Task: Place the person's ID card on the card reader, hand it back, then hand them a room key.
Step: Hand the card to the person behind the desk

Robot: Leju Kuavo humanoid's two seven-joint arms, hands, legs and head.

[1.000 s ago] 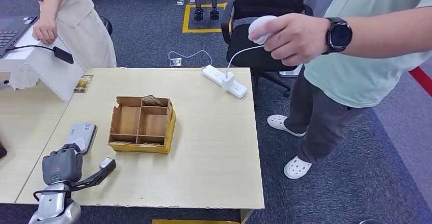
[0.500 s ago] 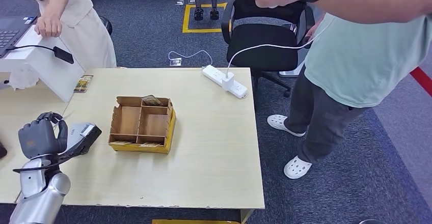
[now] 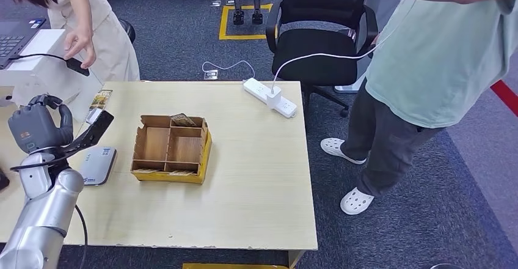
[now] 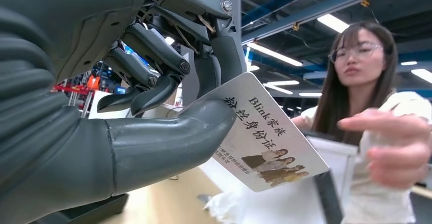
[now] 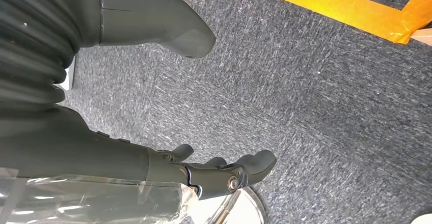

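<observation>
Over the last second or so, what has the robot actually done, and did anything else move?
The left hand has lifted off the card reader and risen toward the person in cream, holding the ID card, while that person's hand reaches out for it. The person in green raised an arm out of view. The wooden box and power strip stayed put.

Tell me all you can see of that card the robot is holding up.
The ID card is a white, glossy rectangle printed with black Chinese characters, the word "Blink" and a small picture of several people. The left hand pinches one end between thumb and fingers, so it juts out tilted toward a person's reaching hand, which is not touching it.
</observation>
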